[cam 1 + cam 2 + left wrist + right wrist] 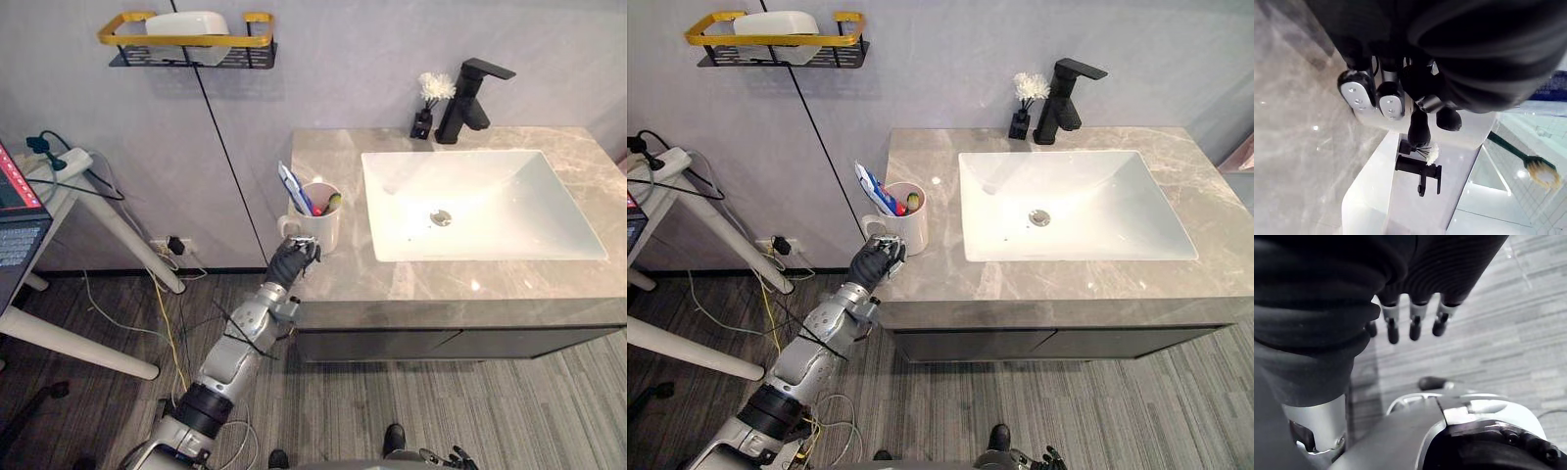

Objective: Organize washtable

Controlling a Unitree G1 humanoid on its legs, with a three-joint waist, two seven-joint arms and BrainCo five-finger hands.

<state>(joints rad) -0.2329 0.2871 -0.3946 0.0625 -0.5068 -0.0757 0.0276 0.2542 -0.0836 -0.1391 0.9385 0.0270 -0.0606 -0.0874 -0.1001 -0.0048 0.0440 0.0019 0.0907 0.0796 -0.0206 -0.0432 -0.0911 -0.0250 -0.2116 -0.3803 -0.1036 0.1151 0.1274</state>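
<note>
Grey marble counter (pixel 549 284) against a grey panelled wall (pixel 372 59); grey wood-look floor (pixel 411 401) below. A white rectangular sink (pixel 509 196) is set into the right and middle of the counter. A black faucet (pixel 468 103) stands at its far edge, and a small black vase of white flowers (pixel 427 106) is just to the faucet's left.

A white mug (pixel 321 227) stands on the bare left end of the counter, near the left edge, handle turned left. A blue and white tube (pixel 294 186) leans out of it to the left. A green-handled toothbrush (pixel 1540 171) stands in it too.

Left hand (pixel 292 258) reaches up from the lower left to the mug's near side, against its wall. Cannot tell whether it grips the mug. Right hand (pixel 1415 325) hangs low over the floor, fingers straight and apart, holding nothing.

On the wall, far left: a black wire shelf with a gold rail (pixel 186 44), with a white object (pixel 188 24) in it, hard to make out. Left of the counter: white table legs (pixel 108 225), a power strip (pixel 61 166) and a laptop (pixel 15 220) cut off by the edge. Loose cords run to a wall outlet (pixel 174 245).
</note>
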